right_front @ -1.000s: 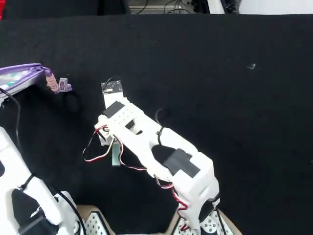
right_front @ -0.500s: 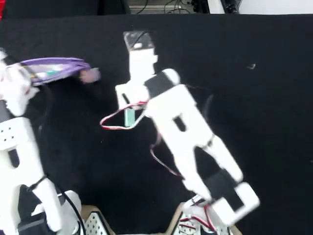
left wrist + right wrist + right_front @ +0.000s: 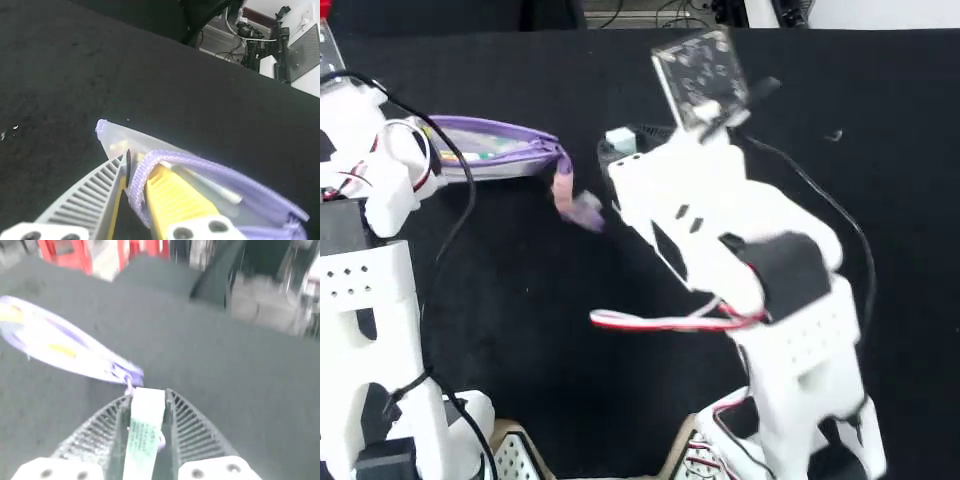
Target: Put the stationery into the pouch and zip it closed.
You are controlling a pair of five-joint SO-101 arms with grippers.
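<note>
Since a second ago, the pouch [image 3: 490, 150] has been swung in from the table's left edge toward the middle. The small pale-green stationery piece [image 3: 620, 138] has been lifted off the black table [image 3: 920, 180] and brought just beside the pouch's zip end. The pouch is clamped by its rim in the left gripper [image 3: 131, 175] and seemingly kept clear of the table, so that its mouth is presented to the other arm. The stationery piece is pinched lengthwise in the narrowed right gripper [image 3: 146, 405] and pointed at the pouch, ready for insertion. The pink pull tab [image 3: 563, 190] is left hanging loose, so the zip is judged not yet closed.
</note>
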